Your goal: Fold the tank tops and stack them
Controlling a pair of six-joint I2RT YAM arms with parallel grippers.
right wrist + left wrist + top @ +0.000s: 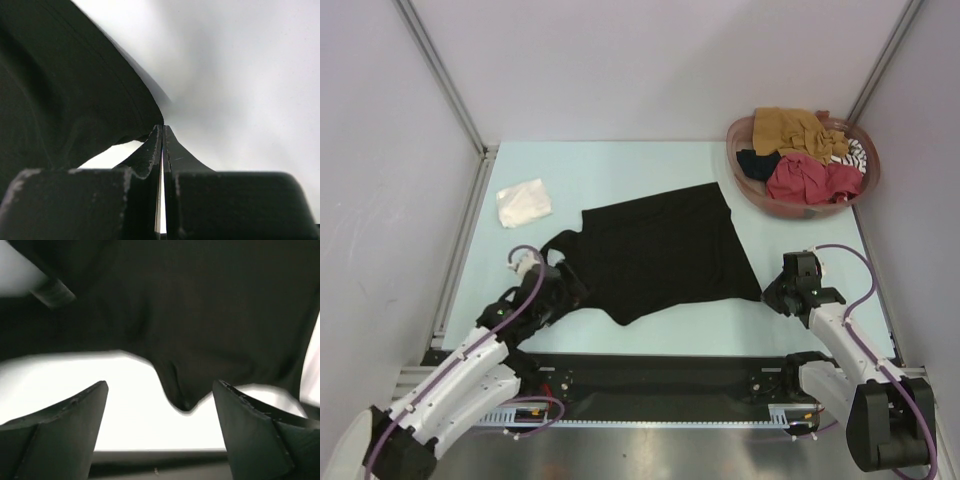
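A large black tank top (665, 250) lies spread flat in the middle of the table. My left gripper (563, 285) hovers open at its near-left strap end; in the left wrist view the fingers (75, 420) stand wide apart with a loose black fold (182, 390) between them, untouched. My right gripper (776, 293) is shut on the near-right hem corner, and the black cloth (75, 100) rises taut from its tips (162, 128). A folded white tank top (524, 202) lies at the back left.
A round reddish-brown basket (738, 176) at the back right holds mustard (795, 128), red (812, 180) and striped (856, 152) garments. Grey walls with metal rails enclose the table on three sides.
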